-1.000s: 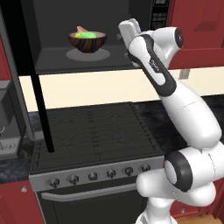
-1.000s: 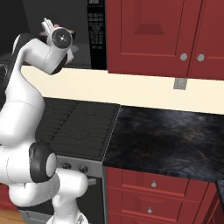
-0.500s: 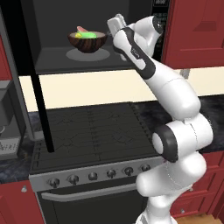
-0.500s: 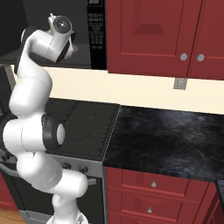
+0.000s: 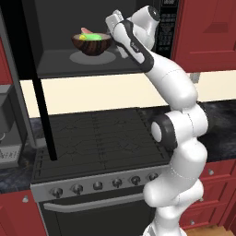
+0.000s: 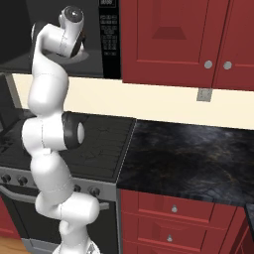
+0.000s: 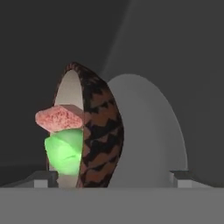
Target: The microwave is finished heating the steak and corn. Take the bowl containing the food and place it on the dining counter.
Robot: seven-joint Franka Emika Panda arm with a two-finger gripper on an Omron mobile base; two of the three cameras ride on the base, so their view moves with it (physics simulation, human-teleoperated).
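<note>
The microwave [image 5: 60, 67] stands open, and the dark brown bowl [image 5: 92, 44] rests on its round white turntable [image 5: 90, 58]. The pink steak [image 5: 85, 31] and green corn [image 5: 93, 36] lie in the bowl. My gripper [image 5: 112, 22] is open just right of the bowl's rim, level with it and not touching. The hand view is rolled on its side: the bowl [image 7: 98, 131] sits between the fingertips [image 7: 43, 177], with steak [image 7: 59, 118] and corn [image 7: 65, 151] in its opening and the turntable [image 7: 148, 131] behind. The dining counter is out of view.
The microwave's open door [image 5: 39, 101] juts out over the left of the black stove [image 5: 97, 138]. A black stone counter [image 6: 183, 158] lies right of the stove, under red wall cabinets [image 6: 173, 39]. The microwave's button panel [image 6: 110, 34] is beside my arm.
My hand has swung left and slightly up, into the microwave mouth and close to the bowl's right side. The elbow has risen and straightened out behind it. The jaws have stayed open; the bowl has not moved.
</note>
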